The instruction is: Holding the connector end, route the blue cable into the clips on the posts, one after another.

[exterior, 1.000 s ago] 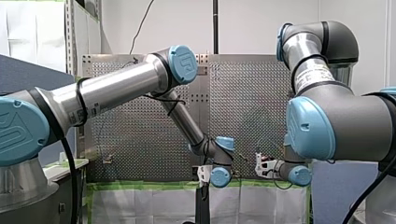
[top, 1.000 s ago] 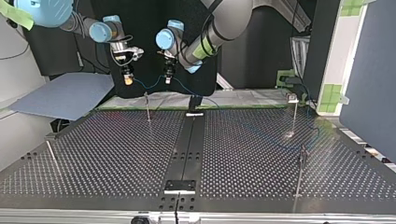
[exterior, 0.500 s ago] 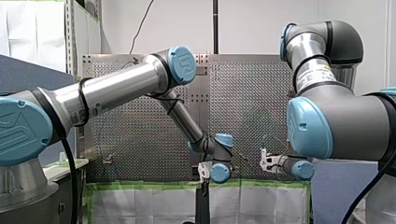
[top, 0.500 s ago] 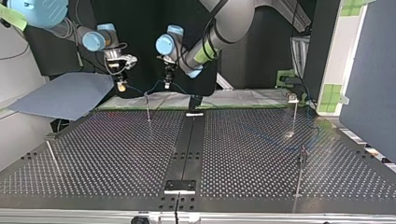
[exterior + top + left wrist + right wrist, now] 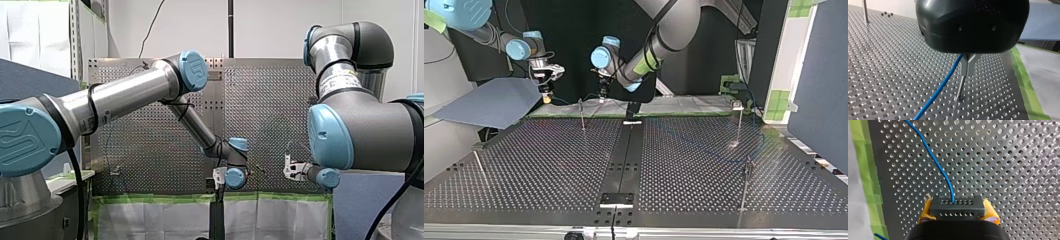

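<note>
The blue cable (image 5: 933, 157) ends in a black connector block (image 5: 955, 206), and my right gripper (image 5: 958, 213) is shut on that block with its yellow pads (image 5: 926, 210). In the top view my right gripper (image 5: 544, 95) hangs at the far left edge of the table. My left gripper (image 5: 967, 71), black with metal fingers, is shut on the cable (image 5: 940, 86) further along. It hovers over the perforated table (image 5: 885, 65), and a thin post (image 5: 961, 87) stands just beyond its fingertips. In the top view my left gripper (image 5: 601, 94) hangs beside the far post (image 5: 582, 115).
Other thin posts stand at the top view's right (image 5: 739, 122), near right (image 5: 746, 185) and near left (image 5: 479, 167). A blue-grey sheet (image 5: 494, 102) lies off the table's far left corner. Green tape (image 5: 1026, 95) edges the table.
My right gripper has carried the connector toward the top view's left and slightly higher, drawing the cable out. My left gripper has moved up in the front view and stays shut on the cable.
</note>
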